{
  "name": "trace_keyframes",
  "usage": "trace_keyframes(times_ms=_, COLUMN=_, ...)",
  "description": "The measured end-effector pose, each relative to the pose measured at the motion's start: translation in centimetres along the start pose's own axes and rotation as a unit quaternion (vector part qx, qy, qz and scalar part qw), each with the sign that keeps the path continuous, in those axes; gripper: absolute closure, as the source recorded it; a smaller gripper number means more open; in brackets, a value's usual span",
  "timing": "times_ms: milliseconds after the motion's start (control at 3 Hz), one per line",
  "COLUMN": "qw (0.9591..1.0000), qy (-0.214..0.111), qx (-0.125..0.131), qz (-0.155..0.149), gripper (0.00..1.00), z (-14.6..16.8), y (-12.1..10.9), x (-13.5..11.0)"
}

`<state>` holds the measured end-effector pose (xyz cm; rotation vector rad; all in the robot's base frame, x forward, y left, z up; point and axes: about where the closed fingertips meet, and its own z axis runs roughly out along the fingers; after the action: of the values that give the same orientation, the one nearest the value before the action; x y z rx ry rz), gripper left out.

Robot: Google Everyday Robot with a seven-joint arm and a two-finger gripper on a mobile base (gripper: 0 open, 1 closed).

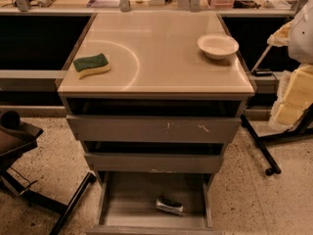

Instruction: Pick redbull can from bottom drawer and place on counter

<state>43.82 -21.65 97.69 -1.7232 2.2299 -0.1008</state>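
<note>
Pincer (279, 34) at right edge beside counter (161, 48); open. Redbull can (169, 205) in bottom drawer (132, 199).

Just right of the counter (166, 58), pale smooth-cased arm segments (302, 33) with rounded corners, white above and cream-yellow below, ending in the gripper (286, 112), a blocky cream-yellow stepped shape low beside the counter's front right corner.

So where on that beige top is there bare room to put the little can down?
The glossy beige counter is bare across its middle and front, between the green-and-yellow sponge at left and the white round bowl at right. The slim silvery can lies in the grey bottom drawer, whose left floor is free. The pincer is at the right edge.
</note>
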Motion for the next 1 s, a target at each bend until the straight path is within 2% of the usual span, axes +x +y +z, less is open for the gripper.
trace_keyframes(times_ms=333, qw=1.0000, qy=0.000, qx=0.000, qz=0.000, gripper=0.00, z=0.0, y=0.0, x=0.0)
trace_keyframes(times_ms=667, qw=0.9998, qy=-0.019, qx=0.000, qz=0.000, gripper=0.00, z=1.3, y=0.4, x=0.8)
trace_keyframes(times_ms=1000, qw=0.9969, qy=-0.067, qx=-0.039, qz=0.012, gripper=0.00, z=8.8, y=1.8, x=3.3)
